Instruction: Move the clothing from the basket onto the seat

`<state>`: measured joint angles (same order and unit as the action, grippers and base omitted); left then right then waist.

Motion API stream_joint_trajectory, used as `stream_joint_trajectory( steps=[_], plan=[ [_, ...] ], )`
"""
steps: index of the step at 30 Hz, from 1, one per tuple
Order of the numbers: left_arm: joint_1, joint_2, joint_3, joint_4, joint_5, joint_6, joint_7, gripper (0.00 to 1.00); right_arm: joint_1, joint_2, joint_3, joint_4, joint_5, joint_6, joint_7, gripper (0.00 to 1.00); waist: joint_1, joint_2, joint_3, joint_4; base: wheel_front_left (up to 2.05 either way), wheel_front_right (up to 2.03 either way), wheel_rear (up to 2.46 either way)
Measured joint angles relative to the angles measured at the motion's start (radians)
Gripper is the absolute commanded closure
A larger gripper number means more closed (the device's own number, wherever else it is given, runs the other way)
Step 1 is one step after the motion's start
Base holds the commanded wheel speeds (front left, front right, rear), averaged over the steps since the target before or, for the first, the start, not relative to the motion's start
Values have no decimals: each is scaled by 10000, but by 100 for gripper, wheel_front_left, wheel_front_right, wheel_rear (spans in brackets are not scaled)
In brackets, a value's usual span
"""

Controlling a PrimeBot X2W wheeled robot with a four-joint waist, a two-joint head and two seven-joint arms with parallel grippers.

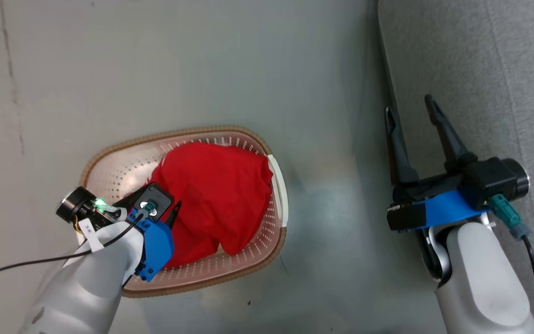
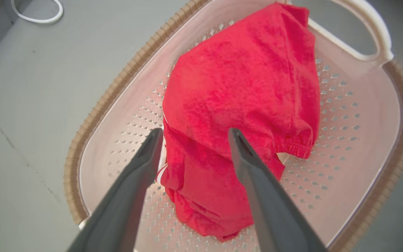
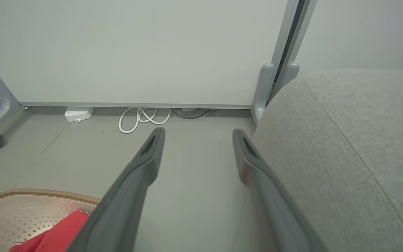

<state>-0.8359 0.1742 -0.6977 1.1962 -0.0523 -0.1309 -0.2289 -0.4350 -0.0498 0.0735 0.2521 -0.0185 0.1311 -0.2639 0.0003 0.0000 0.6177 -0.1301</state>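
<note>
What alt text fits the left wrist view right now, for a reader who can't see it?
The left gripper, jaws open, points down at bunched red clothing lying in the cream perforated basket with a brown rim. The basket sits on a grey floor; the jaws hold nothing.

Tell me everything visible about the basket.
The basket is an oval, cream plastic tub with perforated walls and bottom, a brown woven-look rim and a white handle. It stands upright on the grey floor, apart from the seat. Red clothing lies heaped inside. The open left end effector points into it.
</note>
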Motion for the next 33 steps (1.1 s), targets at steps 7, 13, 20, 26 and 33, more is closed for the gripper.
stream_joint_trajectory(
  steps=[7,13,20,26,33],
  plan=[
    [-753,94,-1331,608,-84,0,844,0,-410,0,-50,-274,-2,0,2,0,0,0,1138,-116,0,0,0],
    [-1312,324,-2197,790,-86,0,1657,0,-704,0,-75,-522,-4,0,2,0,0,0,1973,-197,0,0,0],
    [-1831,416,-2752,863,-86,0,2364,0,-814,0,-232,-943,-69,0,2,0,-1,0,2836,-288,0,0,0],
    [-1938,430,-2917,892,-69,117,2800,0,-850,0,-341,-1304,-157,0,2,0,-2,0,3411,-283,0,0,0],
    [-2012,403,-3037,913,-90,282,3058,8,-800,2,-405,-1459,-242,0,2,0,-3,1,3627,-227,0,0,0]
  ],
)
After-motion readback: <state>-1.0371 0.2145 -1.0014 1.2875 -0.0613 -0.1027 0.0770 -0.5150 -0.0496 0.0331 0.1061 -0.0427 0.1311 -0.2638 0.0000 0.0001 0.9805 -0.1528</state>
